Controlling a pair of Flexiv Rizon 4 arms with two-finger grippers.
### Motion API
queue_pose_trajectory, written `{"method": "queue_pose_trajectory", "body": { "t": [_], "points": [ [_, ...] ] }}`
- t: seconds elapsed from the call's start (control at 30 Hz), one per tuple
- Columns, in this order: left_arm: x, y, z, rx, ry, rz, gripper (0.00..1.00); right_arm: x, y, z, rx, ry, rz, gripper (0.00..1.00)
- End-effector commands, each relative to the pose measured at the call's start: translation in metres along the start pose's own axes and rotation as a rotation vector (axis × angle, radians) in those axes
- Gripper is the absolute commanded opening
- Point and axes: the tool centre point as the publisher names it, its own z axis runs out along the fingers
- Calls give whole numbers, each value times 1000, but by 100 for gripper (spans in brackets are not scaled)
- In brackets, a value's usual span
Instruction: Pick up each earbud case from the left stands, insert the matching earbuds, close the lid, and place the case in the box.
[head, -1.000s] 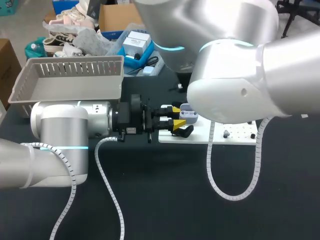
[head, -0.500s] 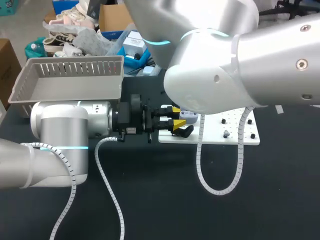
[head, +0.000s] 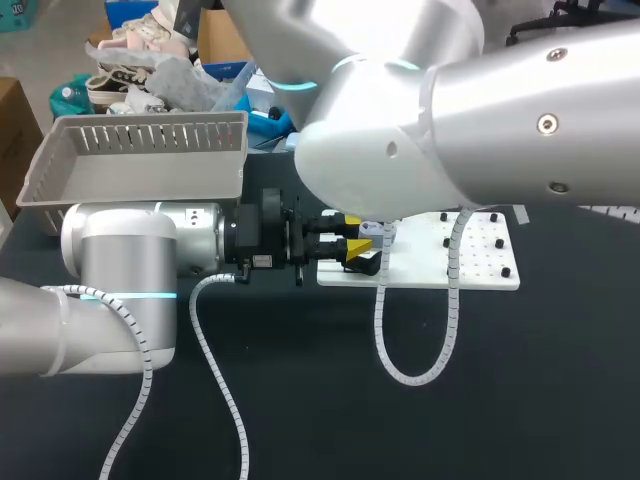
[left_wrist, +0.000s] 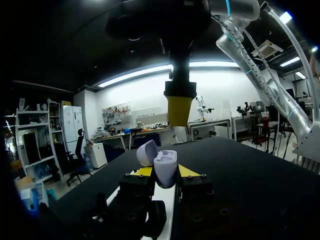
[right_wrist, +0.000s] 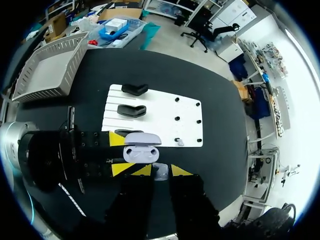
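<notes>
black table (head: 300, 400) | left hand (left_wrist: 165, 172) clamps open case (left_wrist: 165, 164) | right hand (right_wrist: 160, 170) pinches earbud (right_wrist: 160, 173)

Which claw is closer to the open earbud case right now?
Left. The left claw grips the earbud case between its fingers; the right claw, holding an earbud, hangs just above it, apart.

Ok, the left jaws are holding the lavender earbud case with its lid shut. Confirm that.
Wrong on the lid: the left jaws hold the lavender earbud case, but its lid is open, as the right wrist view shows.
</notes>
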Motion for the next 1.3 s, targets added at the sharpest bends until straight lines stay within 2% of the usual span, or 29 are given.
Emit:
{"method": "queue_pose_trajectory", "body": {
  "t": [0.03, 0.6, 1.3],
  "points": [
    [1, 0, 0, 0, -2, 1, 0, -4, 2, 7, 5, 5, 2, 0],
    [1, 0, 0, 0, -2, 1, 0, -15, 8, 16, 27, 12, -10, 0],
    [1, 0, 0, 0, -2, 1, 0, -12, 8, 26, 61, 37, -15, 0]
  ]
}}
